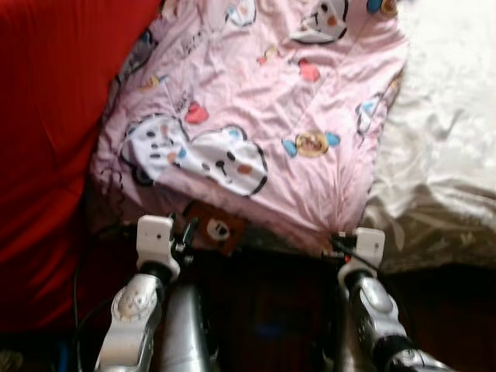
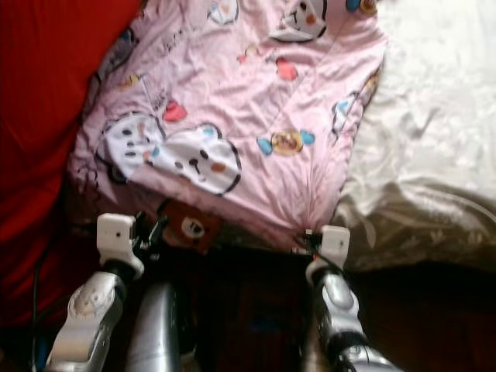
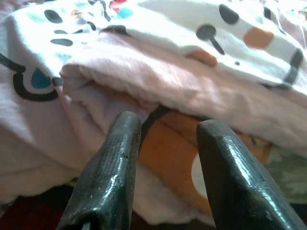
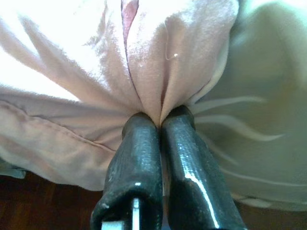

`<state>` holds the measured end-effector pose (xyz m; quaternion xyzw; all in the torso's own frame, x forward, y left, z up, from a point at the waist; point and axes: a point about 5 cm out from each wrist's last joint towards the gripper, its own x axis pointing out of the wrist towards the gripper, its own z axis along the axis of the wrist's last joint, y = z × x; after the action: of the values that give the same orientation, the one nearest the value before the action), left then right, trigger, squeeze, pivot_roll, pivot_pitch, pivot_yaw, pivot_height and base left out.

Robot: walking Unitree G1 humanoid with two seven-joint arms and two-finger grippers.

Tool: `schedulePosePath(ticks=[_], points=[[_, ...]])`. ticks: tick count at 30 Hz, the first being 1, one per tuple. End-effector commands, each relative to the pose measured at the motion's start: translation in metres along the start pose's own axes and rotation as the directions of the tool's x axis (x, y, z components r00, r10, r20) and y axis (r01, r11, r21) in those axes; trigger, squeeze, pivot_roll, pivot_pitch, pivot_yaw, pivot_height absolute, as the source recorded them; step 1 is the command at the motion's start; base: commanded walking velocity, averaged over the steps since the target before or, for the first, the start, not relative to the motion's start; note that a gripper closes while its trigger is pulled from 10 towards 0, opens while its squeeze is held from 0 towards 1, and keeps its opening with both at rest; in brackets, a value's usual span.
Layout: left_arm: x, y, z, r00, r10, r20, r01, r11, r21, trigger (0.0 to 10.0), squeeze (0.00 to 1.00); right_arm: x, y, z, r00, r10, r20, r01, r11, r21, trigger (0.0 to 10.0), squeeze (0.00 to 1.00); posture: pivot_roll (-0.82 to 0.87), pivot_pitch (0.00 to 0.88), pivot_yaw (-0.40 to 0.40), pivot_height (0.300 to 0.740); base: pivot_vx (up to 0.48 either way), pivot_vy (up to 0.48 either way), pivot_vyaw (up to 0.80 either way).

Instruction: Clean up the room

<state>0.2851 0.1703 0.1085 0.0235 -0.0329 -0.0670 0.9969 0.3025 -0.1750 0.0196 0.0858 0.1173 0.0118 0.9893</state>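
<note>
pink cartoon-print cotton blanket (image 1: 263,116) lies spread on the bed, near edge by both arms. right gripper (image 4: 160,120) pinches its near right hem closed; left gripper (image 3: 165,129) fingers apart at the near left fold, ungripped. advise closing left before lifting evenly. red fabric (image 1: 46,139) crowds left, white satin sheet (image 1: 446,116) right

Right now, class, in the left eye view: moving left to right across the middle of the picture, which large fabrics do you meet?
Red fabric → pink cartoon-print blanket → white sheet.
</note>
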Motion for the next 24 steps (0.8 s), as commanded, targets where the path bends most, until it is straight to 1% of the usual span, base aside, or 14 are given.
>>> schedulePosePath(ticks=[1,3,4,5,6,7,10,12,18,20,24], points=[[-0.003,0.006,-0.015,0.999,0.028,-0.043,-0.028,1.0,0.001,10.0,0.0,-0.01,-0.004,-0.01,1.0,-0.002,0.006,0.002,1.0,0.002,0.0,0.0,0.04,0.163,0.013,0.547,0.0,0.0,0.0],[-0.002,0.006,-0.018,0.998,0.031,-0.051,-0.031,1.0,-0.003,10.0,0.0,-0.012,-0.006,-0.007,0.999,-0.003,0.047,0.003,1.0,0.001,0.0,0.0,0.03,0.147,0.011,0.547,0.0,0.0,0.0],[-0.002,0.006,-0.018,0.998,0.031,-0.051,-0.031,1.0,-0.003,10.0,0.0,-0.012,-0.006,-0.007,0.999,-0.003,0.047,0.003,1.0,0.001,0.0,0.0,0.03,0.147,0.011,0.547,0.0,0.0,0.0],[0.001,0.005,-0.021,0.998,0.031,-0.055,-0.031,0.999,-0.005,10.0,0.0,-0.013,-0.006,-0.002,0.996,-0.003,0.085,0.004,1.0,-0.008,0.0,0.0,0.01,0.125,0.007,0.547,0.0,0.0,0.0],[0.002,0.005,-0.023,0.998,0.031,-0.056,-0.032,0.999,-0.005,10.0,0.0,-0.014,-0.006,0.0,0.995,-0.002,0.097,0.003,1.0,-0.014,0.0,0.0,0.01,0.125,0.007,0.547,0.0,0.0,0.0],[0.003,0.005,-0.024,0.998,0.031,-0.059,-0.032,0.999,-0.007,10.0,0.0,-0.014,-0.005,0.004,0.992,0.004,0.125,0.0,0.999,-0.035,10.0,0.0,0.0,0.115,0.007,0.547,0.0,0.0,0.0],[0.005,0.004,-0.027,0.997,0.033,-0.063,-0.034,0.999,-0.013,10.0,0.0,-0.015,-0.005,0.008,0.989,0.005,0.15,0.002,0.999,-0.047,10.0,0.0,-0.01,0.101,0.006,0.547,0.0,0.0,0.0],[0.005,0.005,-0.029,0.997,0.042,-0.061,-0.043,0.999,-0.02,10.0,0.0,-0.015,-0.009,0.014,0.984,-0.015,0.177,0.022,0.999,-0.034,10.0,0.0,-0.02,0.082,0.005,0.547,0.0,0.0,0.0],[0.005,0.01,-0.032,0.997,0.053,-0.061,-0.054,0.998,-0.013,10.0,0.0,-0.013,-0.009,0.025,0.974,-0.016,0.225,0.022,0.999,-0.027,10.0,0.0,-0.01,0.076,0.004,0.547,0.0,0.0,0.0],[0.004,0.013,-0.034,0.996,0.06,-0.065,-0.061,0.998,-0.01,10.0,0.0,-0.012,-0.008,0.027,0.974,-0.012,0.226,0.02,0.999,-0.031,10.0,0.0,-0.01,0.076,0.004,0.562,0.0,0.0,0.0],[0.003,0.014,-0.036,0.996,0.064,-0.068,-0.064,0.998,-0.008,10.0,0.0,-0.011,-0.008,0.027,0.975,-0.018,0.221,0.025,0.999,-0.029,10.0,0.0,-0.01,0.076,0.006,0.577,0.0,0.0,0.0]])
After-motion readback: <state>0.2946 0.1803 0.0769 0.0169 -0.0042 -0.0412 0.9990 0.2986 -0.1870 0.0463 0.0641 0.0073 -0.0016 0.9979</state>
